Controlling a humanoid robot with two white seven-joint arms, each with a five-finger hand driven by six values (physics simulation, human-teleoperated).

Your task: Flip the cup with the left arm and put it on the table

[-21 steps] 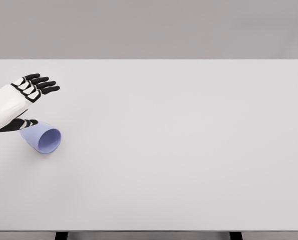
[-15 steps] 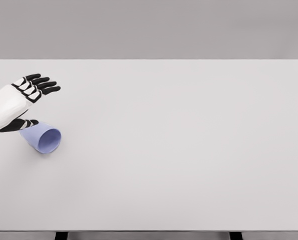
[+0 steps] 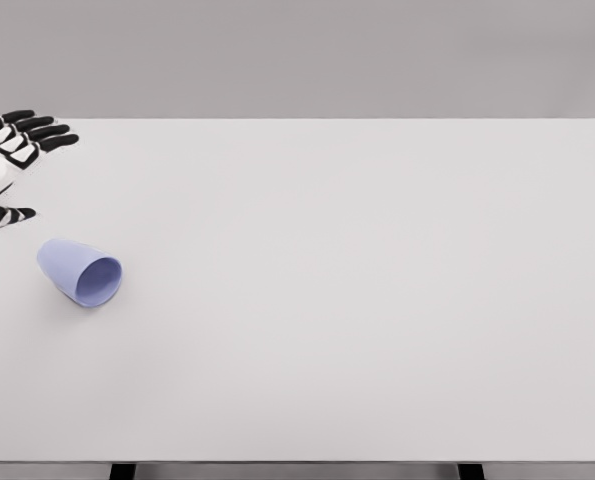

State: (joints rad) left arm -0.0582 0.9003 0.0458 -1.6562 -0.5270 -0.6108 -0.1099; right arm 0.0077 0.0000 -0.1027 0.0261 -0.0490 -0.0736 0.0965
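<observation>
Left hand (image 3: 5, 160) at the 9 o'clock edge, fingers (image 3: 39, 129) spread and holding nothing, apart from the lavender cup (image 3: 80, 273) lying on its side on the white bench (image 3: 357, 290), mouth toward 4 o'clock, toward 9 o'clock of bench centre.

My white-and-black left hand (image 3: 5, 160) is cut off by the picture's left edge: only the fingers and thumb tip show, the palm mostly gone, the arm unseen. The surface's two dark legs (image 3: 123, 471) are clipped at the bottom edge.
</observation>
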